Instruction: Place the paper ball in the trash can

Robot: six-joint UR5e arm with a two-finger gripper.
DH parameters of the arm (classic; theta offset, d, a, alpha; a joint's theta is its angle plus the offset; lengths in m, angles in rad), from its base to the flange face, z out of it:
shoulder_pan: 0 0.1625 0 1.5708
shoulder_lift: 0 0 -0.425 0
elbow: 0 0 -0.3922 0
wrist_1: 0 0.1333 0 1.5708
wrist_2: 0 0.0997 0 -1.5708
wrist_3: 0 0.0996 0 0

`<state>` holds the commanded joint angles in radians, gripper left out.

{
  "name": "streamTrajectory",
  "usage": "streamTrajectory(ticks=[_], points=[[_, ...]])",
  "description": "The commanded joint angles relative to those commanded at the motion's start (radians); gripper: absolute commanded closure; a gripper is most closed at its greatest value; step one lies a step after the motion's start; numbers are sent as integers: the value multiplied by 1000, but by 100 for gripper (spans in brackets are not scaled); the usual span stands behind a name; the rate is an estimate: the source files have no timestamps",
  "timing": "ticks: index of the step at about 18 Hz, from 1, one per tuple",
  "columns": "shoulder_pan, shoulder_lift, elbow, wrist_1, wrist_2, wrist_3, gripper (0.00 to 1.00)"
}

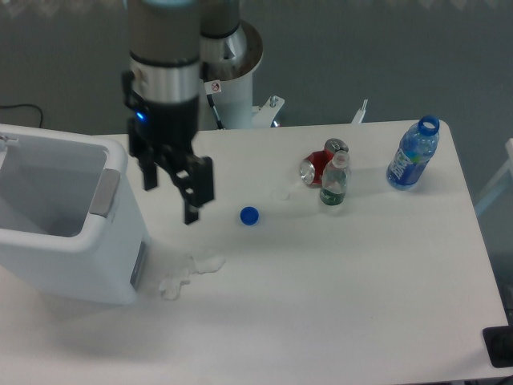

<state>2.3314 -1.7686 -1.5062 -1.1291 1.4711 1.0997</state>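
Above the bench (337,305), beside the trash can (56,241), the tool (171,196) hangs with fingers spread, holding nothing. Well to its right lies the paper ball (280,193), just past the blue cap (249,215).

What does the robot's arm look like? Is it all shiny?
Partly! The arm is a thick round tube, dark grey on top with a shiny silver band below. Under that sits the black gripper with a small blue light and two flat black jaws. A thin cable runs behind it by the white base.
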Motion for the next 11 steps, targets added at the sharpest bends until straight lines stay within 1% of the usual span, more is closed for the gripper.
streamTrajectory(ticks=[2, 4, 6, 8, 11], points=[[58, -31, -26, -1, 21, 92, 0], [95, -75, -22, -6, 49, 149, 0], [118, -110, -12, -9, 92, 151, 0], [132, -126, -19, -11, 95, 151, 0], [132, -150, -28, -11, 95, 151, 0]])
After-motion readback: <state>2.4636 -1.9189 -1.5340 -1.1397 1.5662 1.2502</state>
